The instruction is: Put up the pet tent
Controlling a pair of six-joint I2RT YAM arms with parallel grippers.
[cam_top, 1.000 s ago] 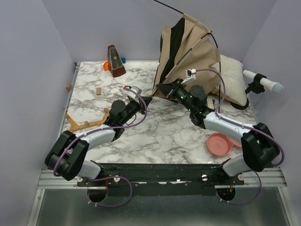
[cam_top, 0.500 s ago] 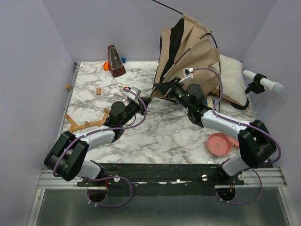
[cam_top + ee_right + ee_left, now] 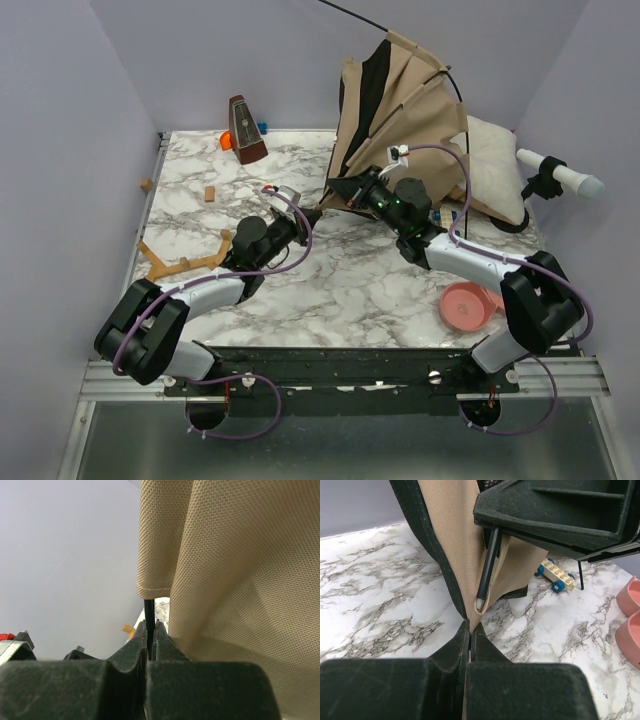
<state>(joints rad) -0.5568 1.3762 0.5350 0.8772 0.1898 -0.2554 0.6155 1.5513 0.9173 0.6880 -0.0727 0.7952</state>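
Observation:
The pet tent point(image 3: 405, 110), tan fabric with black lining, stands half-collapsed at the back right, a thin black pole point(image 3: 350, 12) sticking out at the top. My left gripper point(image 3: 312, 211) is shut on the tent's lower tan corner point(image 3: 470, 622). My right gripper point(image 3: 337, 196) is shut on a black pole point(image 3: 148, 611) that comes out of a tan sleeve point(image 3: 155, 540). In the left wrist view the pole's tip point(image 3: 481, 600) rests in the corner fold, just above my left fingers, with the right gripper's body point(image 3: 555, 510) above it.
A white pillow point(image 3: 500, 165) lies behind the tent at the right. Pink bowls point(image 3: 468, 305) sit front right, a toy car point(image 3: 555, 575) near the tent. A metronome point(image 3: 245, 130) stands at the back, wooden pieces point(image 3: 185, 260) at the left, a white-tipped tool point(image 3: 560, 175) on the right edge.
My right gripper has shifted slightly left and towards the left gripper with the pole. The left arm and the tent have hardly moved.

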